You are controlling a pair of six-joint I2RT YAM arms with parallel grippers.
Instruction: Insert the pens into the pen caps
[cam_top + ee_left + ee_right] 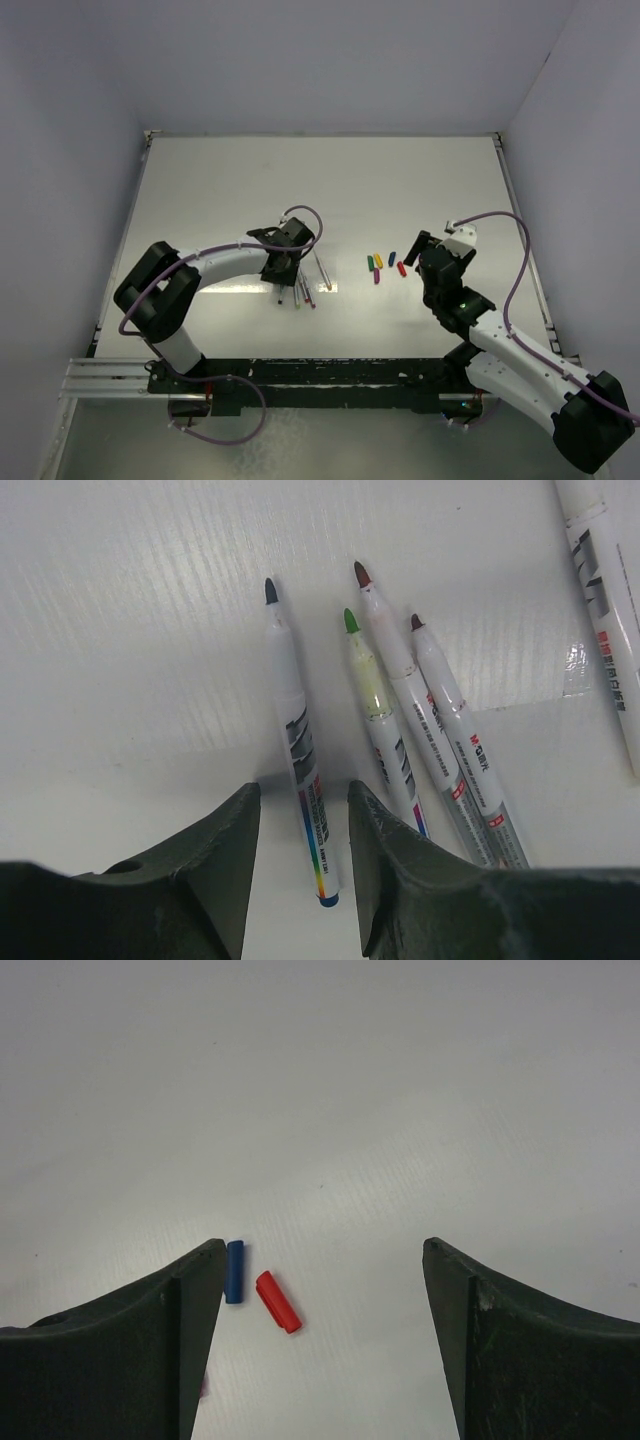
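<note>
**Left side, nearest first.** The left hand (302,788) is low over the worktop (330,190), part-way open. Its fingers stand either side of the blue-tipped pen (298,750), with a gap showing on each side. It has hold of nothing, and the pen lies flat between the fingers.
- The fingers bracket the rear of the barrel. This probably leaves the tip end free to go into a cap.

**Just beyond, in a loose fan with tips pointing away from the hand:**
- green-tipped pen (373,705)
- brown-tipped pen (392,660), touching or nearly touching the next one
- dark-red-tipped pen (460,735)
- fifth pen (600,590), apart at the right, tip out of frame

Pens counted: five, all uncapped and all on the worktop.

**Right side.** The right hand (322,1243) is spread wide and holds nothing. It is held up, tilted, to the right of the caps.
- In the wrist view, the blue cap (234,1272) shows just beside its left finger.
- The red cap (278,1302) shows there between the fingers, nearer the left one.
- Both caps lie on their sides.
- The wide spread suits settling over one cap. Blue would match the pen bracketed on the left, but which cap is meant cannot be told.

**Farther off, top view.** The yellow cap (370,261) and green cap (379,262) lie side by side, with the magenta cap (377,277) just below them.

Caps counted: five, in a small cluster between the two hands and well apart from the pens. No pen is in a cap yet.
</note>
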